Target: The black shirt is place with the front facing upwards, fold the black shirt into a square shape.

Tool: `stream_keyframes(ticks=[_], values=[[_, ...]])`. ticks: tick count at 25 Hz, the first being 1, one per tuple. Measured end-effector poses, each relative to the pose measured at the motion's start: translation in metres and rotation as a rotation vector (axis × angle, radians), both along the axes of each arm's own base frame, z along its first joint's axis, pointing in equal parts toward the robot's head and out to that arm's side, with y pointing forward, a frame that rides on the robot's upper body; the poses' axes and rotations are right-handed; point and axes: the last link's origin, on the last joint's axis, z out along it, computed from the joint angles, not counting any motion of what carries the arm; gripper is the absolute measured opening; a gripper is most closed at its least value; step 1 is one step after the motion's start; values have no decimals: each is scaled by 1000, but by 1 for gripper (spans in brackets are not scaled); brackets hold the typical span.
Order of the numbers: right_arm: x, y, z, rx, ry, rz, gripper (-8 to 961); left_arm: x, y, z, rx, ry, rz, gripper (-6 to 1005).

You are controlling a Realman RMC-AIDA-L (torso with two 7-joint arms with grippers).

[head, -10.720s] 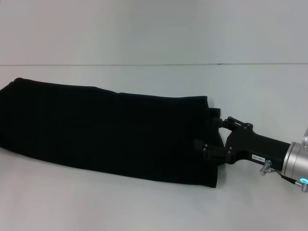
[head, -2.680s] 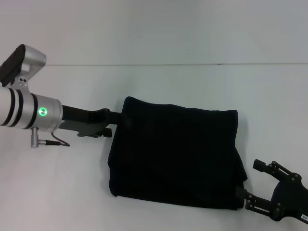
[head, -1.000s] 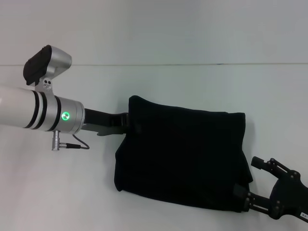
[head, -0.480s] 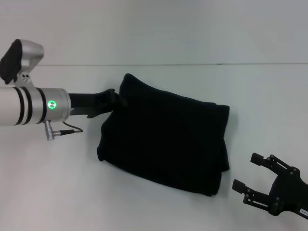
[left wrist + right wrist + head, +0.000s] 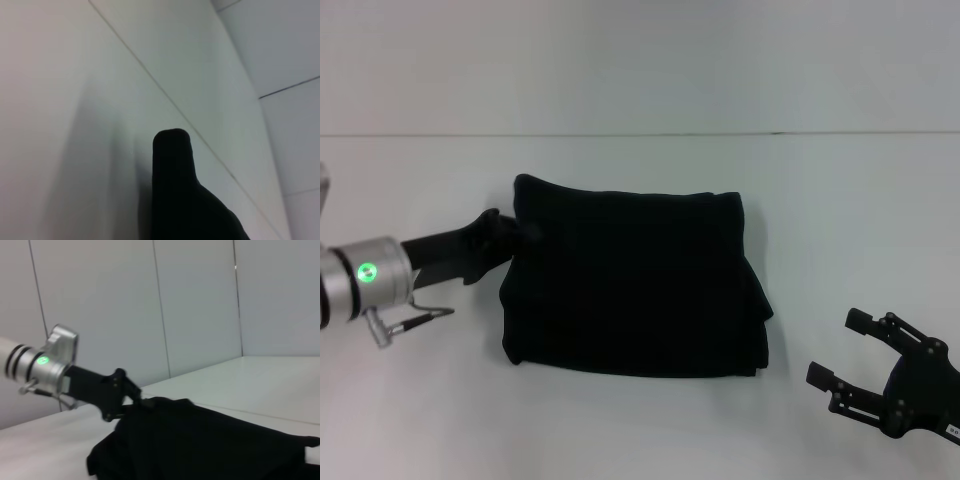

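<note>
Seemingly pinched, black shirt (image 5: 630,285) corner at left gripper (image 5: 525,232), right gripper (image 5: 848,351) apart.

Table (image 5: 640,440): bare white surface on every side of the black shirt (image 5: 630,290), which lies folded as one low block in the middle, the only thing on it. Left gripper (image 5: 525,232) meets the shirt's far left corner, its arm barring that flank. Right gripper (image 5: 850,350) hangs with fingers spread off the near right corner, apart from the cloth, a bare strip between. Far edge and near edge of the shirt both unobstructed. Wall (image 5: 640,60) closes the far side behind the table
</note>
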Motion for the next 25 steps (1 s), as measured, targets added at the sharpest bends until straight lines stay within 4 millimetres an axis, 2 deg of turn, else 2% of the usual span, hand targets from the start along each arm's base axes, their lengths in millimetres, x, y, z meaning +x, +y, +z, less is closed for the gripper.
stream_keyframes(ticks=[4, 14, 18, 22, 25], values=[[-2, 3, 0, 2, 2, 5, 942, -2, -12, -1, 9, -38, -34, 152], [-3, 4, 0, 1, 2, 8, 941, 3, -17, -2, 7, -3, -148, 195], [-3, 4, 0, 3, 3, 11, 941, -1, -19, 8, 47, 57, -225, 213], [-6, 8, 0, 11, 6, 15, 940, -5, -21, 22, 103, 126, -311, 327], [-9, 13, 1, 23, 12, 18, 940, -1, -29, 35, 151, 188, -459, 412]])
